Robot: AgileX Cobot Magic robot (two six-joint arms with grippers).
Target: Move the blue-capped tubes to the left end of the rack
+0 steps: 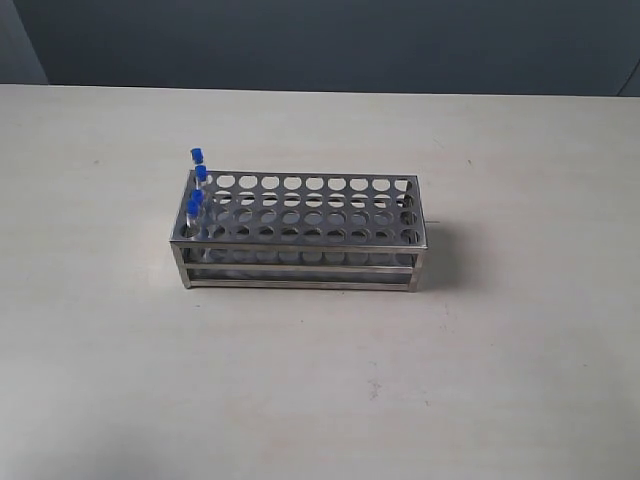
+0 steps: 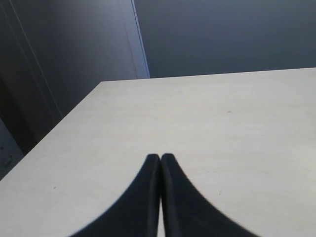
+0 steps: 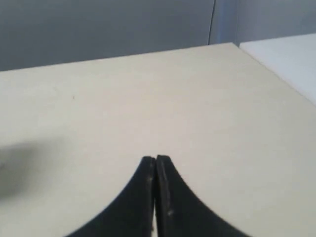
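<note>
Showing the blue-capped tubes upright in the leftmost column of the rack.
Seated one per row, caps poking above the perforated top plate; rack resting near the middle of the pale tabletop; left hand clenched, tips pressed together, gripping nothing; right hand clenched the same way, also empty, above bare tabletop.

Shiny metal rack — matt table.
</note>
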